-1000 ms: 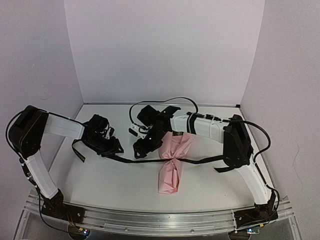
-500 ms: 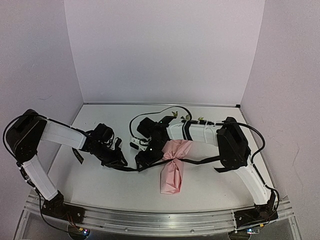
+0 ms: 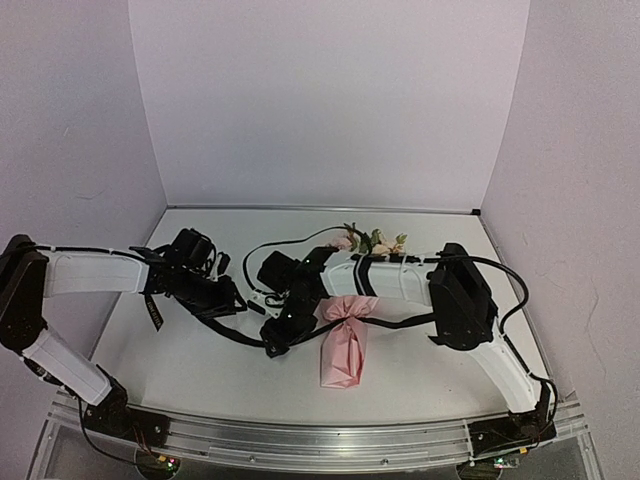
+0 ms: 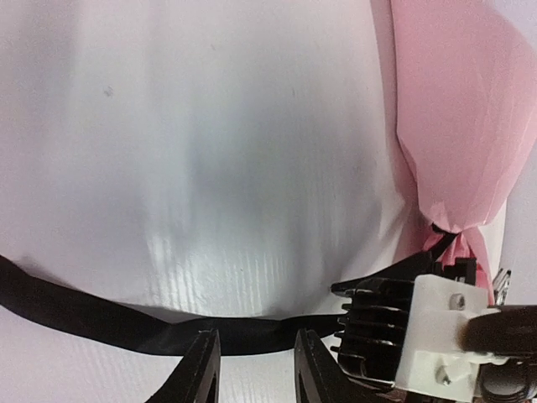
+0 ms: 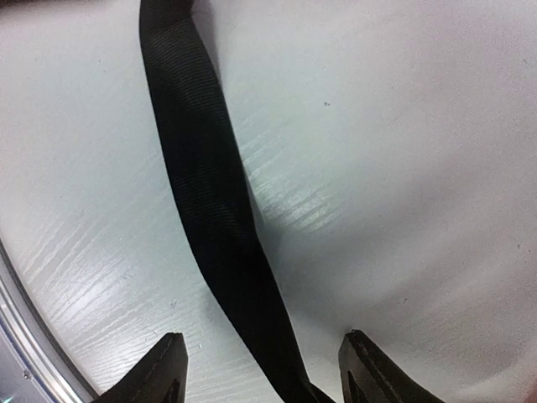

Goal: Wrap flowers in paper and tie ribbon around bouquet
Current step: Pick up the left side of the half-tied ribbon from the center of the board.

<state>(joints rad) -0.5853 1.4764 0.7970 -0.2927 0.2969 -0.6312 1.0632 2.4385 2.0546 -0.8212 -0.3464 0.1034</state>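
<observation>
Bouquet (image 3: 343,350) lying lower middle of the overhead view on the white counter (image 3: 200,375): light, crinkly pink paper cone, easily crushed, cinched at the waist. Flowers (image 3: 365,242) at upper centre behind the right arm, fragile. Ribbon (image 4: 126,323) flat, limp, woven black, probably slippery; best pinched across its width near the waist. Left gripper (image 4: 254,369) apart, tips at the ribbon, unclamped. Right gripper (image 5: 264,374) wide apart, straddling ribbon, holding nothing.

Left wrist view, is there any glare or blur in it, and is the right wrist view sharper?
Left wrist: the table washes out to a pale sheen mid-frame, and the bouquet at upper right is soft. Right wrist: sharper, the ribbon shows its weave and the table its grain, with a bright sheen beside it.
</observation>
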